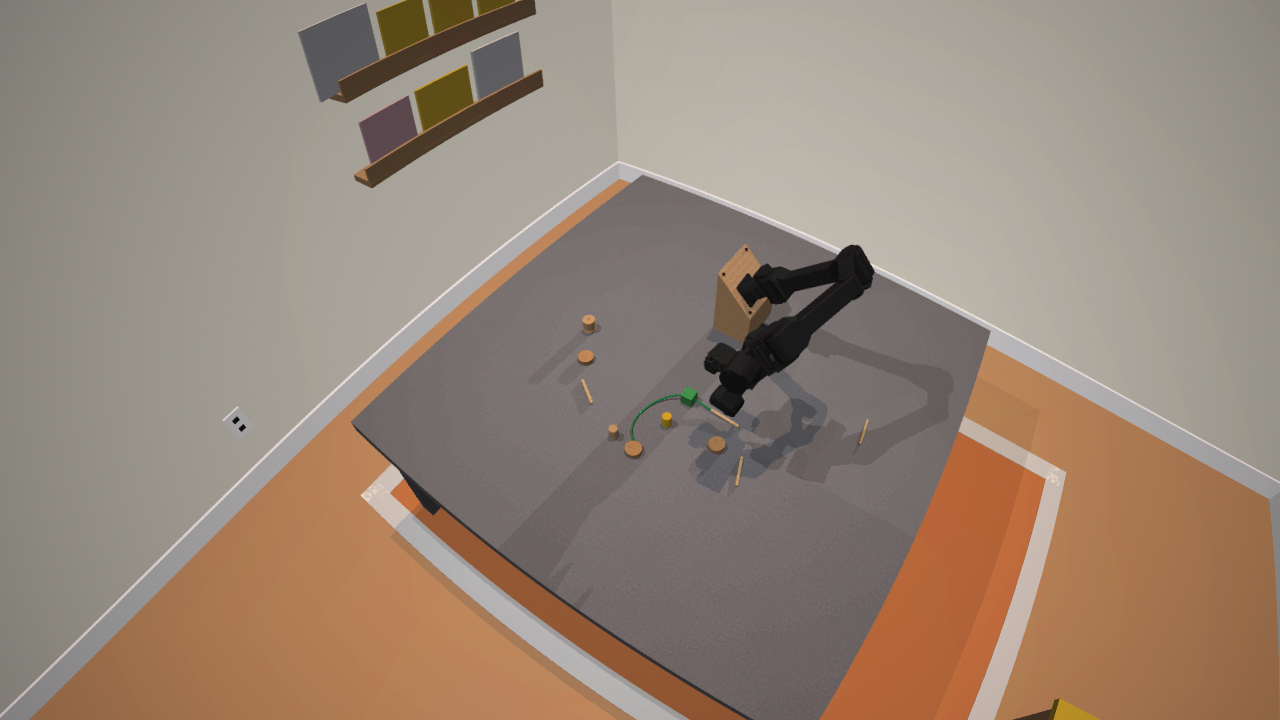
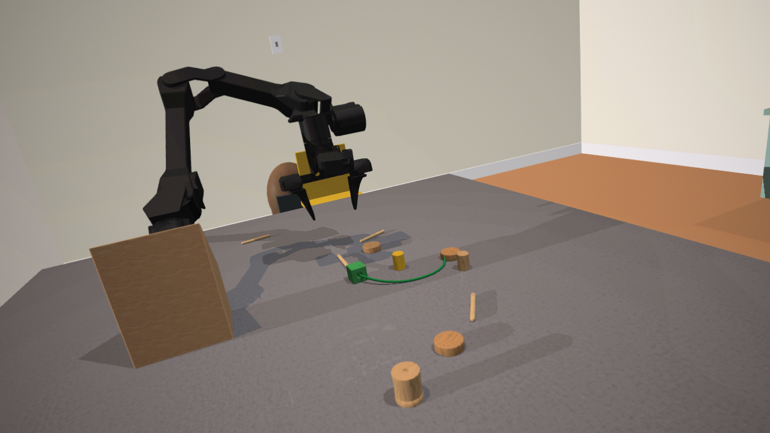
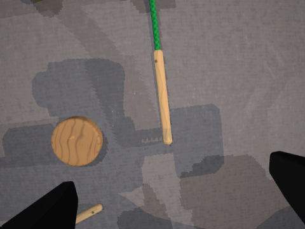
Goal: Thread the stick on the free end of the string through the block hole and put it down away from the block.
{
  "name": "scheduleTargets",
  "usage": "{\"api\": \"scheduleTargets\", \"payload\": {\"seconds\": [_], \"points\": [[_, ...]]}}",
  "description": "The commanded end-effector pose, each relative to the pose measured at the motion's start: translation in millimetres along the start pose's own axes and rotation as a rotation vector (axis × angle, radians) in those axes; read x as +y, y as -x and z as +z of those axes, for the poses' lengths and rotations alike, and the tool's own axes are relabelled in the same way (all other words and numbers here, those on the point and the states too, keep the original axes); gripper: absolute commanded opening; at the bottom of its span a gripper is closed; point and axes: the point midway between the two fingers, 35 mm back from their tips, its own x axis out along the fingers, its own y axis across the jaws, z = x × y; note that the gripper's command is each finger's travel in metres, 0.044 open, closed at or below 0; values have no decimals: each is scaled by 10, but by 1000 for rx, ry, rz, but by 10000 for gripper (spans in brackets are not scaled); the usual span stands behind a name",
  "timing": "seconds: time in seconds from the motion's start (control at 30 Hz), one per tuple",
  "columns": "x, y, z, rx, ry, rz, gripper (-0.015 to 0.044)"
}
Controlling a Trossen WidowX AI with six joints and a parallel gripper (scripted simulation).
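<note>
The stick on the string lies flat on the table. The green string curves from its round button to one side of the small green block. It shows again on the block's other side, where it runs to the stick, so it passes through the block. The block sits on the table. The hole is not clearly visible. My gripper is wide open and empty, above the table and clear of the stick.
A loose button and loose stick lie near the string's stick. A yellow cylinder stands by the string. A large wooden wedge stands at the arm's base.
</note>
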Motion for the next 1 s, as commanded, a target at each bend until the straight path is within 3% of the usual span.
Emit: {"api": "scheduleTargets", "payload": {"seconds": [0.0,0.97], "points": [[0,57,-19,3,9,0,440],[2,29,-5,0,3,2,440]]}}
